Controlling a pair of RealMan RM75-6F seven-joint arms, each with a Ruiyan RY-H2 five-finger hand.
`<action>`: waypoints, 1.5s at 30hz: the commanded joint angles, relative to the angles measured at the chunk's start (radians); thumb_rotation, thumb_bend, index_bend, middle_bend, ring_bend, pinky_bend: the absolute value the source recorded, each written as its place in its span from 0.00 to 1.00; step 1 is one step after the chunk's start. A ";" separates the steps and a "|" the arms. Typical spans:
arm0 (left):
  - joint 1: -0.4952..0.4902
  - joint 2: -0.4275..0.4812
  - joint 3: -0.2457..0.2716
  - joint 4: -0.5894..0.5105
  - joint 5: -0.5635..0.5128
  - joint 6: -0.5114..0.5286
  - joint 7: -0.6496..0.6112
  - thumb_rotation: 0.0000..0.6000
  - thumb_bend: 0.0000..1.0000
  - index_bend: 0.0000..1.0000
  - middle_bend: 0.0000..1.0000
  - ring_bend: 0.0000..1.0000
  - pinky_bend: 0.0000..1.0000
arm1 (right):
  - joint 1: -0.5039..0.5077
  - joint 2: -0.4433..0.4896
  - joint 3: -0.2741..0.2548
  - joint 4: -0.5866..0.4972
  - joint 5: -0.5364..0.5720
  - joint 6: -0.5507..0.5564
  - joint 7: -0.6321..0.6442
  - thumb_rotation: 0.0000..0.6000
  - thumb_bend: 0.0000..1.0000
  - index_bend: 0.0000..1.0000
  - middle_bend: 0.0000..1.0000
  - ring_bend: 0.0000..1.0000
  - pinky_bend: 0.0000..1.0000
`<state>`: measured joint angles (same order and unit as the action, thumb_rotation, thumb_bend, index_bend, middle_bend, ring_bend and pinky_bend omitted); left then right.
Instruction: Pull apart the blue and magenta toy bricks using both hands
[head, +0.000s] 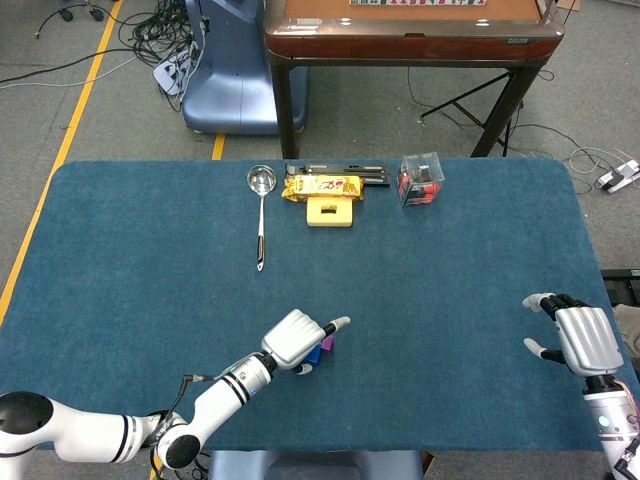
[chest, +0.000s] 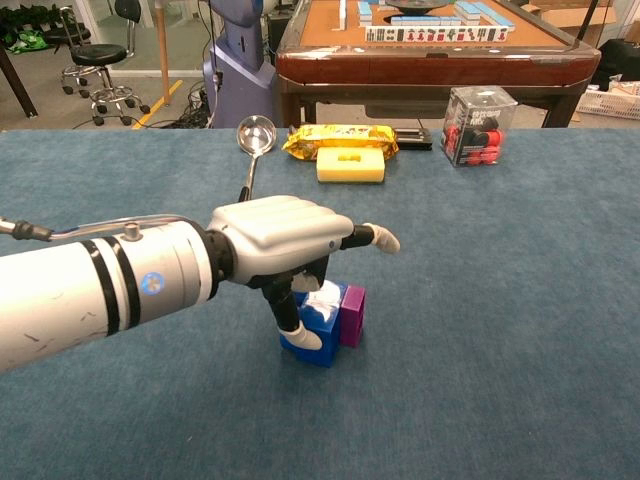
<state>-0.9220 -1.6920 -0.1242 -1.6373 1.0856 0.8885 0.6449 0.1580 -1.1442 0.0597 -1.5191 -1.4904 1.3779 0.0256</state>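
The table (head: 150, 240), covered in blue cloth, is filling most of both views. Beyond its 12 o'clock edge a wooden game table (chest: 420, 55) is standing on the floor.

The left arm (chest: 100, 295) is reaching in from 8 o'clock, and the left hand (chest: 285, 240) is sitting over the bricks near the table's 6 o'clock edge. Its thumb is pressing down against the near side of the blue brick (chest: 312, 335), while one finger is pointing straight out toward 3 o'clock and touching nothing; whether the other fingers are clamping the brick from the far side cannot be told, as the palm is hiding them. The magenta brick (chest: 351, 314) is sitting on the cloth joined to the blue one on its 3 o'clock side, uncovered.

The right hand (head: 578, 335) is hovering far off at the table's 4 o'clock edge, fingers apart and holding nothing.

Along the 12 o'clock side a ladle (head: 261, 210) is lying with its bowl toward the far edge. At its 3 o'clock a yellow snack packet (chest: 340, 138) is lying, with a yellow block (chest: 350, 166) just in front of it. Further toward 3 o'clock a clear box (chest: 480, 125) of red pieces is standing.
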 joint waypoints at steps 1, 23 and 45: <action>-0.007 -0.005 0.008 0.008 -0.003 0.005 0.017 1.00 0.00 0.12 1.00 1.00 1.00 | 0.001 -0.004 -0.001 0.003 -0.001 -0.002 0.002 1.00 0.08 0.41 0.45 0.40 0.55; -0.047 -0.022 0.015 0.018 -0.122 0.026 0.092 1.00 0.00 0.29 1.00 1.00 1.00 | 0.008 -0.015 -0.005 0.013 0.000 -0.015 0.009 1.00 0.08 0.41 0.45 0.40 0.55; -0.070 -0.035 0.030 0.018 -0.209 0.084 0.162 1.00 0.00 0.39 1.00 1.00 1.00 | 0.012 -0.033 -0.011 0.037 0.001 -0.027 0.027 1.00 0.08 0.41 0.45 0.40 0.55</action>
<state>-0.9916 -1.7258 -0.0950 -1.6202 0.8781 0.9704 0.8045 0.1702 -1.1772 0.0487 -1.4819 -1.4891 1.3506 0.0530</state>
